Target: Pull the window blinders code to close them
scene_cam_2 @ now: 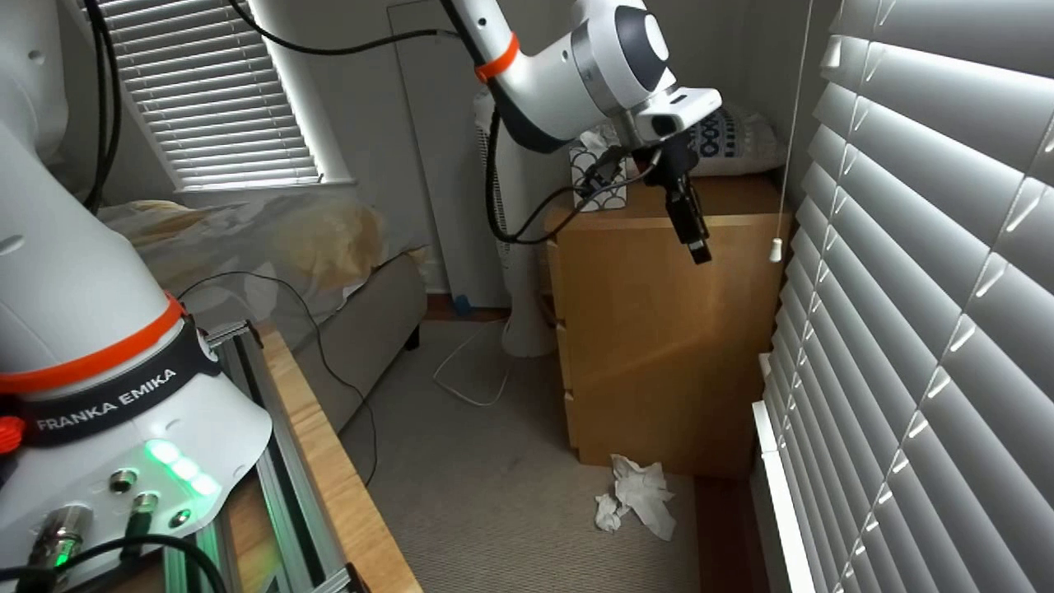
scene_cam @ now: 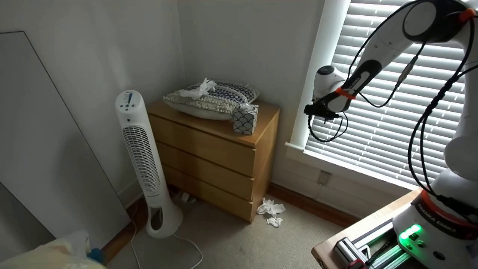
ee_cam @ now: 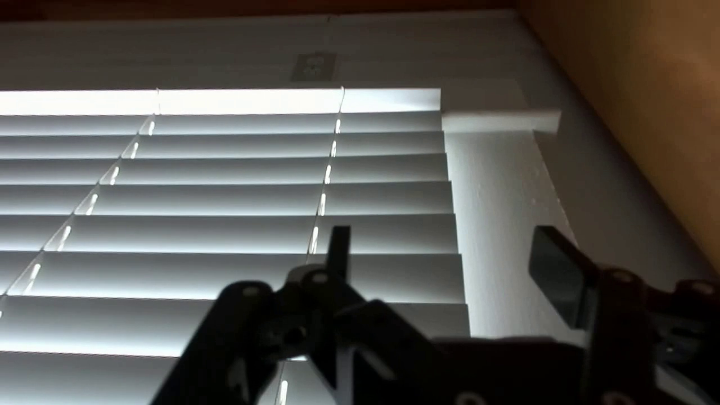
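Note:
The white window blinders [scene_cam: 392,93] cover the window behind the arm; they also show in an exterior view [scene_cam_2: 930,313] and in the wrist view [ee_cam: 225,197]. Their slats lie tilted, with light at the edges. A thin white pull cord [scene_cam_2: 795,123] hangs beside them, with a small white tassel [scene_cam_2: 776,250] at its end. The cord cannot be made out in the wrist view. My gripper [scene_cam_2: 700,251] points down in front of the dresser, apart from the tassel and to its left in that view. In the wrist view my gripper [ee_cam: 447,250] has its fingers wide apart, with nothing between them.
A wooden dresser [scene_cam: 201,149] stands beside the window, bearing pillows [scene_cam: 216,99] and a tissue box [scene_cam: 244,121]. A white tower fan [scene_cam: 143,160] stands by it. Crumpled tissues [scene_cam_2: 642,494] lie on the floor. Black cables [scene_cam_2: 494,198] loop from the arm.

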`<move>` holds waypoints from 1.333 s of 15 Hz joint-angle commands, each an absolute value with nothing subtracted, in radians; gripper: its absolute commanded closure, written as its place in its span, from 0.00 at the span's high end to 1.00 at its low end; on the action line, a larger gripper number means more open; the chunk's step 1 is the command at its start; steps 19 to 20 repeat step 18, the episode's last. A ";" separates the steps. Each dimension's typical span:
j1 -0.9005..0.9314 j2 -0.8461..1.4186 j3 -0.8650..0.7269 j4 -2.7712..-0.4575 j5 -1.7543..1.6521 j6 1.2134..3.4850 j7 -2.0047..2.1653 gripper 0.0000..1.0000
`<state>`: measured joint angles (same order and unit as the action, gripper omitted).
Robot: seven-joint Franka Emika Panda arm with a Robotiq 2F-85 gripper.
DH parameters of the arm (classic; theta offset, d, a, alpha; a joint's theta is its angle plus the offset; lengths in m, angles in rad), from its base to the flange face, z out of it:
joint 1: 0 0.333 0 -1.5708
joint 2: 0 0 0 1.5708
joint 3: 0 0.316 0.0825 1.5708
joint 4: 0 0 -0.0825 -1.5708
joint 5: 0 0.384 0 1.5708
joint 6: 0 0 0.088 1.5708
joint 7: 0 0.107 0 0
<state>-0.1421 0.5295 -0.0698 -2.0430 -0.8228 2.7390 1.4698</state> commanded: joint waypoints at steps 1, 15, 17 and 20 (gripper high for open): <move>-0.104 0.342 -0.045 -2.226 -0.599 2.643 1.277 1.00; -0.072 -0.178 -0.022 -2.392 -0.314 2.003 0.574 1.00; -0.074 -0.182 -0.020 -2.392 -0.314 2.005 0.576 1.00; -0.072 -0.170 -0.019 -2.391 -0.315 2.008 0.579 1.00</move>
